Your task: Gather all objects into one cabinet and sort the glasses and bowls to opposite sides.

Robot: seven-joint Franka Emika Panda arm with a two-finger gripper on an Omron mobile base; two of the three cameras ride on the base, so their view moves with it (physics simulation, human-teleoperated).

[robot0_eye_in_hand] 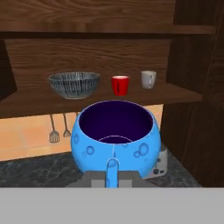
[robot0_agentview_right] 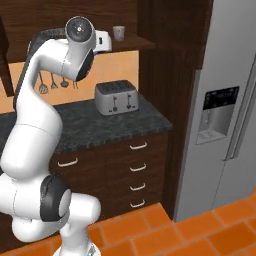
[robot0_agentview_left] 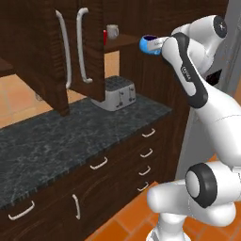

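- Shelf (robot0_eye_in_hand: 26, 107): patterned bowl (robot0_eye_in_hand: 73, 84) at one side; red cup (robot0_eye_in_hand: 120, 85) and grey mug (robot0_eye_in_hand: 148, 79) towards the other.
- Pincer (robot0_eye_in_hand: 112, 175): pinching blue cup (robot0_eye_in_hand: 115, 135) by its handle, short of the shelf.
- Outstanding: blue cup beside the other cups.

Pretty even, soft light all round, no harsh glare. The dark cabinet (robot0_eye_in_hand: 105, 57) throws no shade onto the orange wall under its shelf. Everything's a bit soft and low-res, edges slightly jaggy, no lens warping.

A silver toaster (robot0_agentview_left: 118, 95) is set on the dark stone counter (robot0_agentview_left: 56, 141) above drawers (robot0_agentview_right: 135, 165), and a steel fridge (robot0_agentview_right: 220, 115) is placed to the right.
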